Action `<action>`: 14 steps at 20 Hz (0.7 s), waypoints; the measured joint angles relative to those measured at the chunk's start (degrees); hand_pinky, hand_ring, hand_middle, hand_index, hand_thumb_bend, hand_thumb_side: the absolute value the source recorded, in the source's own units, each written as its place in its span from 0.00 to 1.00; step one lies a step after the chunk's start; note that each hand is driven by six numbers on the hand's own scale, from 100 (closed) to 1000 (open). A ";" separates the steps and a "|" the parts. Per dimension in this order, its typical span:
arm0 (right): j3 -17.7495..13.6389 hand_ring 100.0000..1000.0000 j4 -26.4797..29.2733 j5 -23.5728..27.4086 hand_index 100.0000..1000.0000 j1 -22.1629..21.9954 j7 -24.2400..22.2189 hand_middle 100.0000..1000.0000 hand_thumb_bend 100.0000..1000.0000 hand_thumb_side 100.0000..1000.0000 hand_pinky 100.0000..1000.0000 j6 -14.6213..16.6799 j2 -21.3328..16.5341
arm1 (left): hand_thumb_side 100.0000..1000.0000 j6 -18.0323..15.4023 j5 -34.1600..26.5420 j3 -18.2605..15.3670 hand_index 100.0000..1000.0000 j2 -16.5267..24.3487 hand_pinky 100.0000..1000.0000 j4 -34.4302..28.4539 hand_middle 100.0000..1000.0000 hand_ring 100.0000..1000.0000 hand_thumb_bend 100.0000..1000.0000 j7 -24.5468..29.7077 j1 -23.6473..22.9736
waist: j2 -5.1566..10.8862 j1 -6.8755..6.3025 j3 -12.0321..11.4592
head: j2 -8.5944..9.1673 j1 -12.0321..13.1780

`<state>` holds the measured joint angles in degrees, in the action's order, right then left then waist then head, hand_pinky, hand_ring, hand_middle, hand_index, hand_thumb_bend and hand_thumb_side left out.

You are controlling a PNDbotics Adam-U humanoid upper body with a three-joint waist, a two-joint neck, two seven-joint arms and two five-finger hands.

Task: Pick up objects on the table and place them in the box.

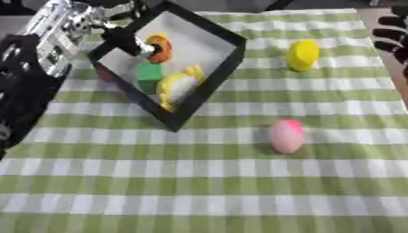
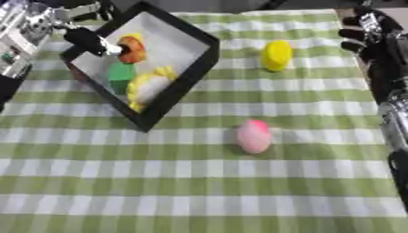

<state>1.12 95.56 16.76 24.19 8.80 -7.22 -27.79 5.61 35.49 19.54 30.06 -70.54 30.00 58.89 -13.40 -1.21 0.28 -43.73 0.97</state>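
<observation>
Tablecloth (image 1: 199, 182): woven cloth, green/white check, matt. Box (image 1: 209, 77): black rigid walls, matt; pale smooth floor. Beside box, left hand (image 2: 92, 41): black plastic-looking, arm silver metal, glossy. Right of box: yellow object (image 1: 302, 55), pink object (image 1: 286, 135), smooth, slight sheen.

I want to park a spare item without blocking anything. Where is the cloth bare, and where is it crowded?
Bare: the whole near strip below the pink object, and the stretch between it and the yellow object. Crowded: inside the black box, where the left hand reaches.
</observation>
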 measured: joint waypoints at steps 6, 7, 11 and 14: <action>-0.02 0.78 0.01 0.15 0.85 -0.06 0.27 0.73 0.00 0.66 0.81 0.13 -0.13 | 0.47 6.88 -10.94 -3.60 0.79 2.86 0.79 -11.78 0.75 0.76 0.21 -4.23 -4.36 | 0.08 0.00 -0.68 | -0.06 -1.41; -0.01 0.79 0.02 0.15 0.85 -0.07 0.27 0.74 0.00 0.66 0.81 0.12 -0.31 | 0.47 7.79 -12.46 -4.20 0.79 3.40 0.79 -13.51 0.76 0.76 0.20 -5.39 -5.53 | 0.20 0.02 -0.82 | -0.07 -1.62; 0.15 0.79 0.08 0.09 0.85 0.04 0.14 0.74 0.00 0.64 0.82 0.06 -1.70 | 0.48 9.70 -20.12 -6.29 0.79 5.66 0.80 -20.34 0.79 0.77 0.19 -13.16 -11.05 | 0.44 0.54 -1.11 | -0.07 -2.36; 0.48 0.79 0.48 -0.13 0.85 0.49 -0.21 0.74 0.00 0.64 0.82 -0.01 -3.11 | 0.55 10.20 -26.81 -8.06 0.78 7.02 0.80 -25.47 0.79 0.78 0.15 -21.13 -16.05 | 0.45 0.80 -1.31 | -0.08 -2.96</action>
<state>1.60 96.04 16.63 24.68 8.59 -7.22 -30.90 15.80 8.67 11.47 37.07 -96.01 8.87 42.84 -12.95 -0.41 -1.03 -43.81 -2.00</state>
